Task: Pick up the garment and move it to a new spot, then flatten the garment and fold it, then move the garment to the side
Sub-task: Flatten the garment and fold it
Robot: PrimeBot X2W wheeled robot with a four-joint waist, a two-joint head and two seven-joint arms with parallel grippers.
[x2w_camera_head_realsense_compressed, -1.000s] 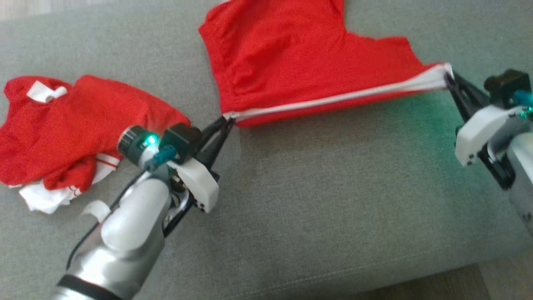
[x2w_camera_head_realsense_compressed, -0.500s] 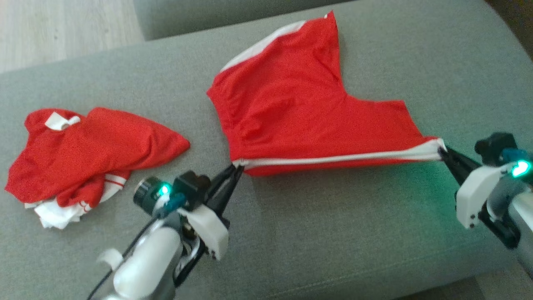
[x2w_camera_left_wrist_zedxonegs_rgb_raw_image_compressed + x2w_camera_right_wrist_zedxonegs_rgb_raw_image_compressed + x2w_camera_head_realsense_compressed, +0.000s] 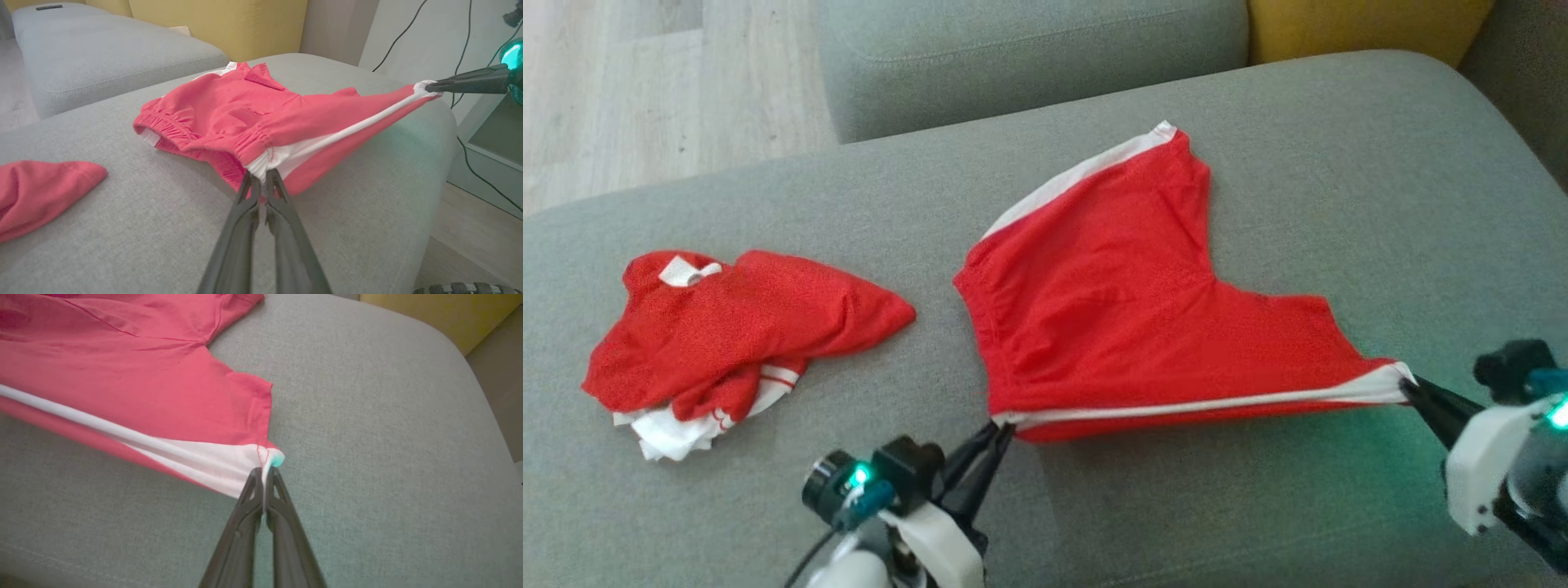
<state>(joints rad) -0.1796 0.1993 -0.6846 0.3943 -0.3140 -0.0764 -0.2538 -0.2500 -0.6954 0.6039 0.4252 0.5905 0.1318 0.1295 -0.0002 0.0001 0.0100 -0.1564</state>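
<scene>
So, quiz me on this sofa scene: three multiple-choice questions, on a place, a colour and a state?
1. Where does the crumpled red and white garment lie on the grey fabric sofa seat?
A. On the robot's left of the red fabric shorts
B. On top of them
C. Behind them

2. What colour is the shorts' side stripe?
A. Blue
B. White
C. Black

3. How are the left pincer and right pincer?
A. Both open
B. One open
C. Both shut on the shorts

Answers: 1A, it lies apart at the head view's left; 2B, a white band runs along the edge; 3C, each pinches one end of the stripe.
</scene>
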